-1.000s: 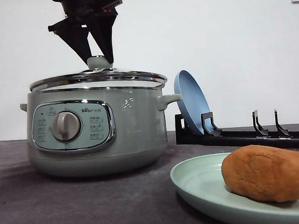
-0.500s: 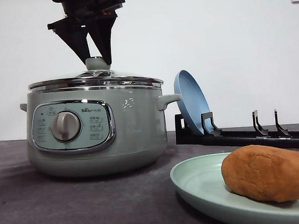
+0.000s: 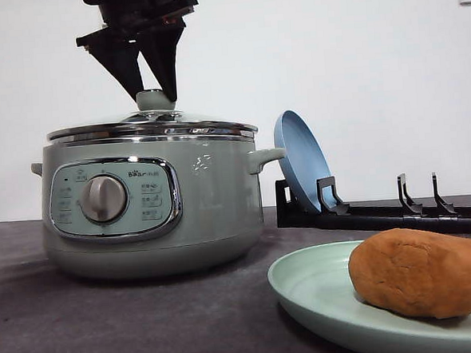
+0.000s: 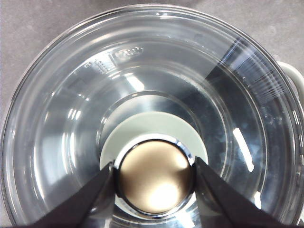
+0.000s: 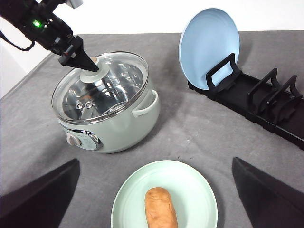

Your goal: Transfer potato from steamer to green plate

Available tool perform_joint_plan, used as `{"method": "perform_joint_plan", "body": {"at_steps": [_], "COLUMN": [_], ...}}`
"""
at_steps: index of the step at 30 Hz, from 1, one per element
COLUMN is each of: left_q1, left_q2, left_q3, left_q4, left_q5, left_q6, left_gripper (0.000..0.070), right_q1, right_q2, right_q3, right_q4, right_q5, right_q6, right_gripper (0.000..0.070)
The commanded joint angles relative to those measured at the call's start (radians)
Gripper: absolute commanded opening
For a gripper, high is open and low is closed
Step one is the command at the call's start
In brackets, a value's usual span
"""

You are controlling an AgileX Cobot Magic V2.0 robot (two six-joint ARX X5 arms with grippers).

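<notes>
The orange-brown potato [image 3: 421, 271] lies on the pale green plate [image 3: 314, 288] at the front right, and from above the potato [image 5: 160, 208] rests near the plate's [image 5: 190, 185] middle. The sage-green steamer [image 3: 213, 202] stands at the left with its glass lid [image 3: 152, 127] seated on the rim. My left gripper [image 3: 152, 89] comes down from above and is shut on the lid's knob [image 4: 154, 176], one finger on each side. My right gripper [image 5: 155, 160] hangs high over the plate, open and holding nothing.
A blue plate [image 3: 298, 161] stands upright in a black dish rack [image 3: 398, 214] behind the green plate, to the right of the steamer. Grey cloth covers the table. A white wall closes off the back.
The lid, held by my left gripper, has come down from slightly above the steamer's rim to sit on it. The potato and plate have not moved.
</notes>
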Motion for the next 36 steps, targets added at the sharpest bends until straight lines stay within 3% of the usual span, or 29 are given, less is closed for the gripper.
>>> {"method": "perform_joint_plan", "body": {"at_steps": [1, 36], "left_q1": [-0.005, 0.001], "left_q2": [0.012, 0.044], "left_q3": [0.035, 0.035], "left_q4": [0.017, 0.011], "left_q5": [-0.006, -0.004], "left_q6": [0.013, 0.027], "left_gripper": [0.0000, 0.0000], "right_q1": [0.010, 0.010], "right_q2": [0.005, 0.005], "right_q3": [0.018, 0.018], "right_q4": [0.011, 0.010], "right_q5": [0.000, -0.012], "right_q6": [0.009, 0.009], "right_gripper": [0.0648, 0.0648]}}
